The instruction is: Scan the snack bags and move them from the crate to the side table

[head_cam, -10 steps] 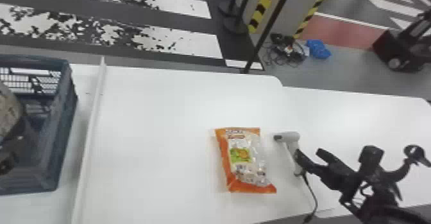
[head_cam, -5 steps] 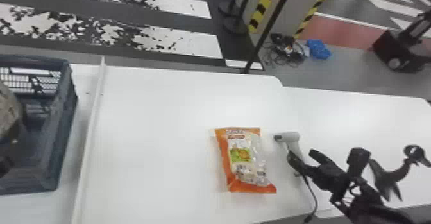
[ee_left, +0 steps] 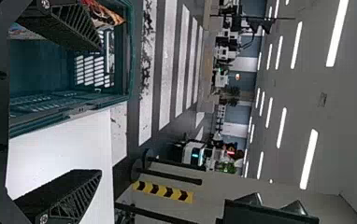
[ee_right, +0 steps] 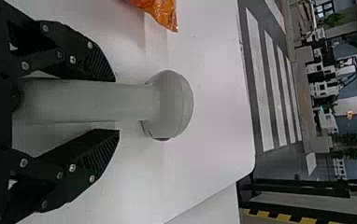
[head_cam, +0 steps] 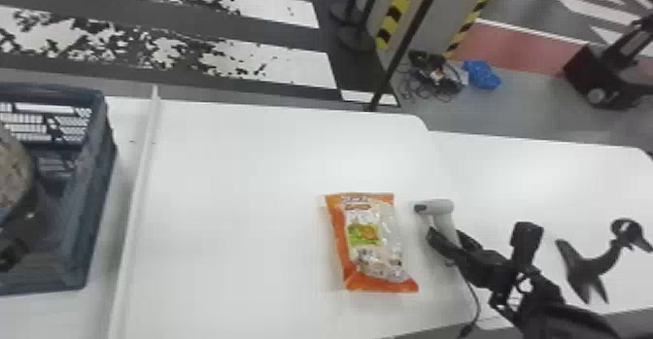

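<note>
In the head view, an orange and clear snack bag [head_cam: 374, 241] lies on the white table. To its right is the grey handheld scanner [head_cam: 439, 208], its handle between the fingers of my right gripper [head_cam: 449, 245]. From the right wrist, the open right gripper [ee_right: 117, 106] straddles the scanner's handle [ee_right: 88, 101], not visibly clamped. My left gripper [head_cam: 19, 231] is a dark shape at the head view's left edge, over the blue crate [head_cam: 94, 177]. Seen from its wrist, the left gripper [ee_left: 101, 109] stands wide open; its upper finger partly covers an orange bag [ee_left: 103, 14] in the crate [ee_left: 41, 65].
A raised white strip [head_cam: 138, 187] runs between crate and bag. The side table [head_cam: 529, 177] adjoins on the right, where a dark curved object [head_cam: 595, 265] shows. The scanner's cable [head_cam: 477, 301] trails toward the front edge. A black pole [head_cam: 405, 46] rises behind the table.
My right gripper has moved left until its fingers lie on either side of the scanner's handle. The dark shape of my left gripper has shifted slightly at the crate. The bag on the table has stayed put.
</note>
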You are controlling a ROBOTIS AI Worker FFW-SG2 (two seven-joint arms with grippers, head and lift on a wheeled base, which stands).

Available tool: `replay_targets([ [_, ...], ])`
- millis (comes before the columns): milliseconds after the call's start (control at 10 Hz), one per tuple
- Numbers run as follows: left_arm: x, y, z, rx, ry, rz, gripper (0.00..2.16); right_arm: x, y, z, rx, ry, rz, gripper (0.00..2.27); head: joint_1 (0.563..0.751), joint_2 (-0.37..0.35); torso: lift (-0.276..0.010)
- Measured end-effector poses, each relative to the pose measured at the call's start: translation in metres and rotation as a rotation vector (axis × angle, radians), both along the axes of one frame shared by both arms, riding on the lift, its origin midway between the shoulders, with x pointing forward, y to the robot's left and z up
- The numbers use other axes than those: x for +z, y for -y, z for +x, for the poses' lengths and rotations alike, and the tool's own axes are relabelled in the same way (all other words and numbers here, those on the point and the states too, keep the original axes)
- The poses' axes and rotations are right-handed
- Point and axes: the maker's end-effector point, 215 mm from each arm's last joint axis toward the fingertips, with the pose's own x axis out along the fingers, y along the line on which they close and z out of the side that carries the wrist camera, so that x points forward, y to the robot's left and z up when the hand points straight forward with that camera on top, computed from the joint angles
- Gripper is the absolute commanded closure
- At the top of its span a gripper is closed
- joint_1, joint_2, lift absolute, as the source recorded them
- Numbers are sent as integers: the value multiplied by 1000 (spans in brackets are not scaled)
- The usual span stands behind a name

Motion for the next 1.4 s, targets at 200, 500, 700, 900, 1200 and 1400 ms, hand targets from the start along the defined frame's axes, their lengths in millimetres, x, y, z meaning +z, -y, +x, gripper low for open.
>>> replay_targets([
  [200,-2,2,-1,-7,-7,-8,70,2,-5,1,-16,8,18,2236,695,-350,-87],
  [500,-6,11,2,-44,-22,-38,70,19,-8,-8,-60,26,60,2236,695,-350,-87],
  [700,-8,13,5,-46,-32,-43,70,38,-17,-14,-72,30,98,2236,695,-350,-87],
  [900,-9,10,9,-33,-35,-40,70,72,-45,-22,-64,27,167,2240,695,-350,-87],
  [1200,-11,16,11,-36,-38,-45,70,112,-115,-52,-1,-35,228,2240,695,-310,-87],
  [1400,-13,14,11,-23,-43,-35,70,112,-139,-81,12,-84,248,2240,695,-284,-87],
])
